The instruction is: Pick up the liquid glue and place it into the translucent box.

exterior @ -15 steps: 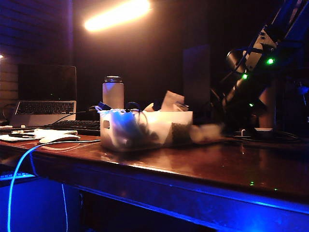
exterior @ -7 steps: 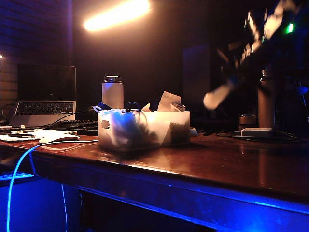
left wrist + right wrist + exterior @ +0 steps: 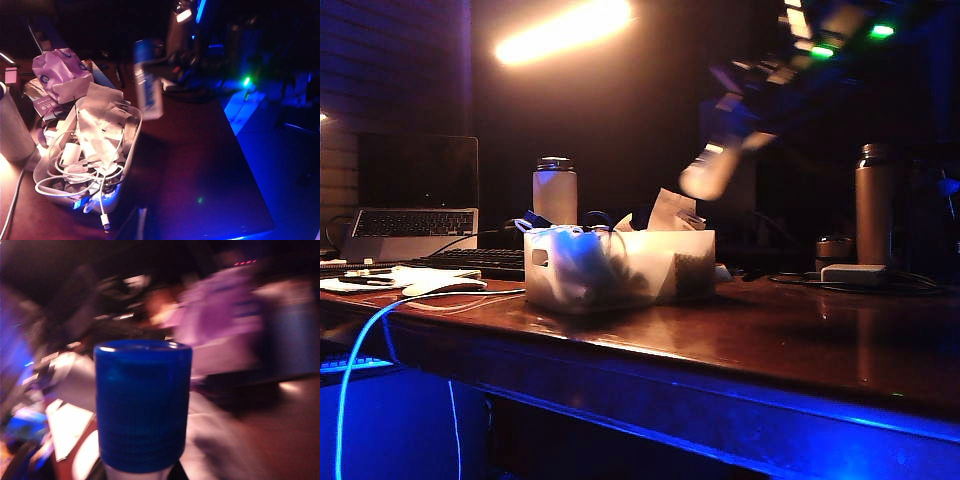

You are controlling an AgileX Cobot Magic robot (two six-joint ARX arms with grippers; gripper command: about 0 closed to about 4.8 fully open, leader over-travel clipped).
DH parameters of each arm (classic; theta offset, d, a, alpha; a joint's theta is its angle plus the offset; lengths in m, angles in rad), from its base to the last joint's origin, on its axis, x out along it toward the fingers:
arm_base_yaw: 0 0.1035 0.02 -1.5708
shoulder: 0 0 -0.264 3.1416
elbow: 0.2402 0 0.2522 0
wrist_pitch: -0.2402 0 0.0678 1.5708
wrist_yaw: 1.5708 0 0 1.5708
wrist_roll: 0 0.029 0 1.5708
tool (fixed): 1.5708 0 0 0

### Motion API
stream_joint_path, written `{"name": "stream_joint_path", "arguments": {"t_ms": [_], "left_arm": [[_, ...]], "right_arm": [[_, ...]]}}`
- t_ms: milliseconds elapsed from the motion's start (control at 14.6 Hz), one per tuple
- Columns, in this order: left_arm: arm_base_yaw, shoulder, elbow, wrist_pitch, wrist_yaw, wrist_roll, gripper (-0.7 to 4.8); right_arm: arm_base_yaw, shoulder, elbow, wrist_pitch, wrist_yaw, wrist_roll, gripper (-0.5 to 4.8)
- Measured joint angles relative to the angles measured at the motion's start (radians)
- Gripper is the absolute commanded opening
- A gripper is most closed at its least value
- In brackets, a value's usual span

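Observation:
The liquid glue (image 3: 712, 168), a small white bottle with a blue label, hangs blurred in the air above the right end of the translucent box (image 3: 620, 266). My right gripper (image 3: 748, 132) is shut on it and comes down from the upper right. In the right wrist view the blue cap (image 3: 143, 405) fills the middle, with the dark jaws either side of the white body below it. The left wrist view shows the glue (image 3: 148, 88) over the far end of the box (image 3: 131, 131), which is full of cables and papers. My left gripper is out of the exterior view.
A white bottle with a dark lid (image 3: 554, 190) stands behind the box. A tall metal flask (image 3: 873, 204) and a small flat white block (image 3: 852, 273) are at the right. A laptop (image 3: 412, 205), a keyboard and a blue cable (image 3: 360, 345) lie at the left.
My right arm has lifted the glue from the table right of the box and swung it up and leftward, over the box's right end. The left arm has not moved.

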Motion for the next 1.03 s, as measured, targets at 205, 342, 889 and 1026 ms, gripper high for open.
{"name": "stream_joint_path", "arguments": {"t_ms": [205,342,889,1026], "left_arm": [[0.0,0.0,0.0,0.0,0.0,0.0,-0.05],[0.0,0.0,0.0,-0.001,0.0,0.0,-0.05],[0.0,0.0,0.0,0.0,0.0,0.0,-0.05],[0.0,0.0,0.0,0.0,0.0,0.0,-0.05]], "right_arm": [[0.08,0.022,0.0,0.106,0.073,0.058,0.77],[0.113,0.063,0.001,0.186,0.099,0.109,0.77],[0.179,0.214,0.0,0.297,0.136,0.307,2.25],[0.181,0.216,-0.001,0.294,0.136,0.309,3.69]]}}
